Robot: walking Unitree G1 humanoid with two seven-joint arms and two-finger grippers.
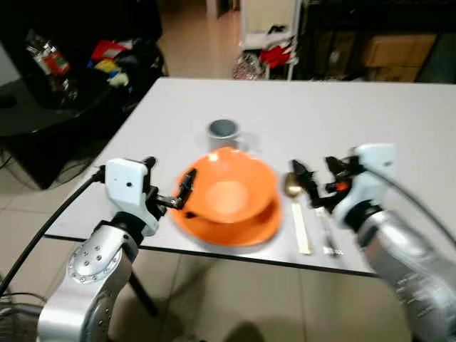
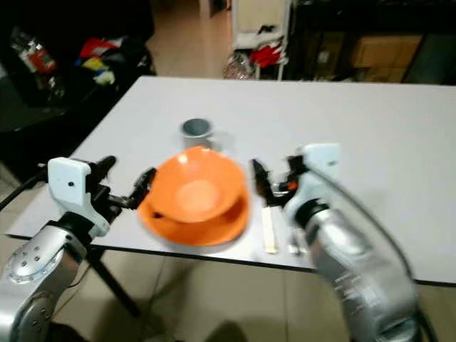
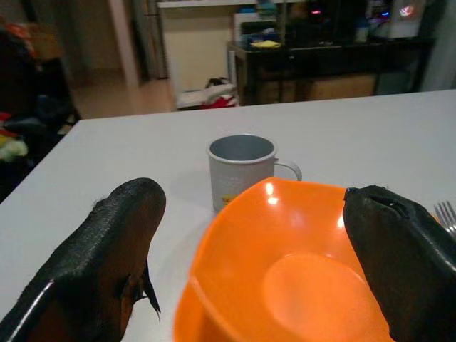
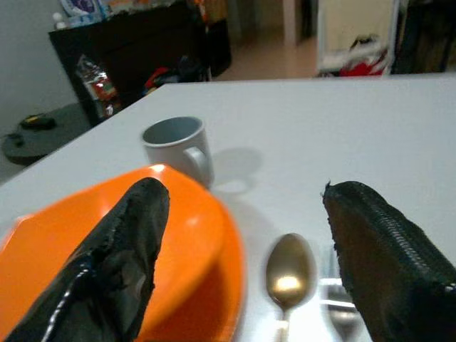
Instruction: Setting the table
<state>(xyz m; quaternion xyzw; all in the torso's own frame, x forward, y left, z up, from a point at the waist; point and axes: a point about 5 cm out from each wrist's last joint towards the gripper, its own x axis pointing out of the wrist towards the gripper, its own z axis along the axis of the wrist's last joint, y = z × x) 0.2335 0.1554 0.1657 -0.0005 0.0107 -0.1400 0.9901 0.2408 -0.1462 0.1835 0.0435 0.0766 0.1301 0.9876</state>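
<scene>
Orange bowl sits between my two open grippers: left gripper at its rim, right gripper over the gold spoon.

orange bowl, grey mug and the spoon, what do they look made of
Orange bowl: likely glossy plastic or melamine, uniform colour with bright light spots on its rim. Grey mug: matte, possibly enamelled metal or ceramic; thin rim, too unclear to settle. Spoon: metal with a gold-toned polished finish, reflecting a bright highlight in its scoop.
</scene>
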